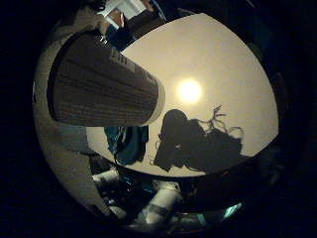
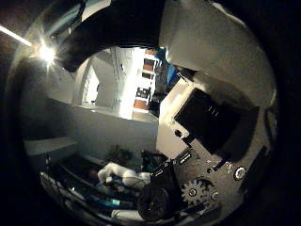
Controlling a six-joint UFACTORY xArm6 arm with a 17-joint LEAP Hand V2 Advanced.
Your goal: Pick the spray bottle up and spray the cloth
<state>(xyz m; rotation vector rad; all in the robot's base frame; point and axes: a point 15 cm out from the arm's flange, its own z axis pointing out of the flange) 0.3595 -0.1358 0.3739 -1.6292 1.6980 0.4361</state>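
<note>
In the right little finger side palm view, the spray bottle [image 1: 104,84], white with lines of small print, fills much of the picture and lies close against the palm. White parts show farther off, past the table's edge. In the right thumb side palm view the bottle's white body [image 2: 212,38] sits against the hand's black and geared parts [image 2: 202,141], whose fingers curl round it. The bottle is held above the beige table [image 1: 213,59]. A crumpled teal piece [image 1: 127,142], which looks like the cloth, lies on the table just beyond the bottle's end.
A bright lamp glare [image 1: 188,91] and the dark shadow of the hand and bottle [image 1: 198,144] fall on the table. The right thumb side palm view looks out at a room with white walls [image 2: 103,127] and a ceiling lamp [image 2: 44,52].
</note>
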